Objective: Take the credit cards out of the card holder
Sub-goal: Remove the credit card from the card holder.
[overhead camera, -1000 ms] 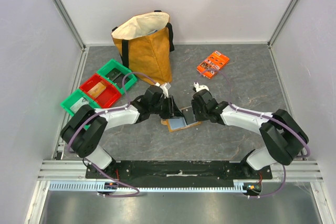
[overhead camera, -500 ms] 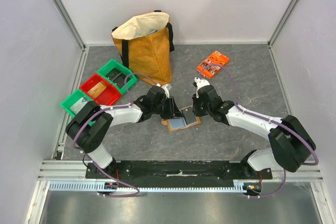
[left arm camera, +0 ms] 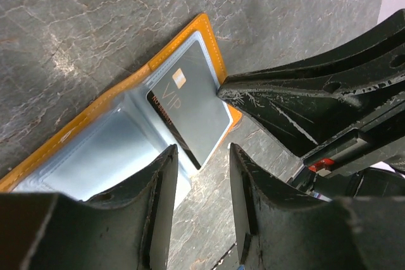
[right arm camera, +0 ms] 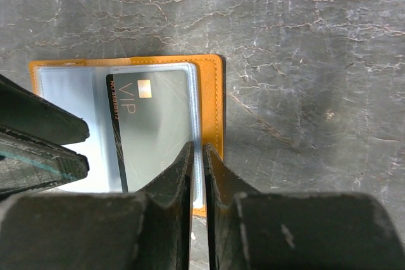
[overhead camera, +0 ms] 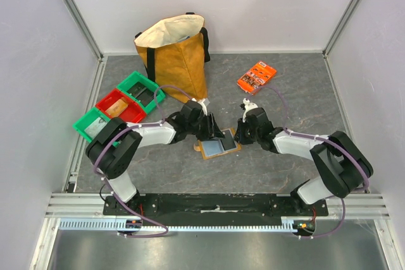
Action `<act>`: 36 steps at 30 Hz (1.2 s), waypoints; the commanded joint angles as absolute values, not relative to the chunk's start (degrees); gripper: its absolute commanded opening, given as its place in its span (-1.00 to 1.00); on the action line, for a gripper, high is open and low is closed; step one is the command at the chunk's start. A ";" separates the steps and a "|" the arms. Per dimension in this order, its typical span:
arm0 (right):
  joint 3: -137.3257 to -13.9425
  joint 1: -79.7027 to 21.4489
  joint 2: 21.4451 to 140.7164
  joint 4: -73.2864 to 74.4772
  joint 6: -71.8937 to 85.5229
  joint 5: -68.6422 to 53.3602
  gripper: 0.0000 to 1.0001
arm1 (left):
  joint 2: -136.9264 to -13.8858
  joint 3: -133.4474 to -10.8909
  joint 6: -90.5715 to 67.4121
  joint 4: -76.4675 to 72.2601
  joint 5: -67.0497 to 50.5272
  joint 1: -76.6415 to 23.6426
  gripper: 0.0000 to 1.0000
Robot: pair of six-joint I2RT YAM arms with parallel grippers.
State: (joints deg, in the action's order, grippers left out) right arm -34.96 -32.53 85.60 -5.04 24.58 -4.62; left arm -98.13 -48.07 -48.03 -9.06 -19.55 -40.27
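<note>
The card holder [overhead camera: 211,148] lies open on the table between my two grippers, tan-orange outside with pale blue-grey pockets [left arm camera: 120,150]. One of the credit cards [right arm camera: 155,118], dark grey with "VIP" and a small gold chip, sits in the right pocket [left arm camera: 193,112]. My left gripper [left arm camera: 202,162] is open at the holder's near edge, with part of the holder and some bare table between its fingers. My right gripper [right arm camera: 197,153] has its jaws drawn almost together, tips at the pocket's right edge by the tan rim [right arm camera: 211,93]. Whether they pinch anything does not show.
A mustard tote bag [overhead camera: 174,55] stands at the back. Green and red bins [overhead camera: 120,107] sit at the left. An orange printed packet [overhead camera: 256,77] lies at the back right. White walls close in three sides. The two grippers' fingers nearly meet over the holder.
The holder still lies flat and open. My right gripper's jaws have narrowed to a slit. My left gripper's jaws have widened a little.
</note>
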 commanded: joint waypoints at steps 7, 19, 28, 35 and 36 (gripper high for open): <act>-31.29 -31.82 87.36 -9.58 26.89 -8.88 -0.71 | -100.37 -51.94 -48.61 -4.93 -16.09 -40.52 -0.08; -30.94 -31.73 87.28 -10.46 27.16 -10.19 -0.71 | -99.75 -51.24 -49.83 -3.87 -13.18 -41.31 -0.14; -30.50 -31.73 86.66 -10.72 27.68 -10.37 -0.71 | -99.76 -50.63 -51.06 -5.71 -13.97 -41.75 -0.30; -30.23 -31.73 86.22 -10.72 27.95 -10.55 -0.71 | -100.28 -49.92 -51.94 -5.81 -13.80 -41.66 -0.33; -30.15 -31.73 86.13 -10.72 27.95 -10.72 -0.70 | -100.11 -49.83 -51.77 -5.10 -13.02 -41.75 -0.32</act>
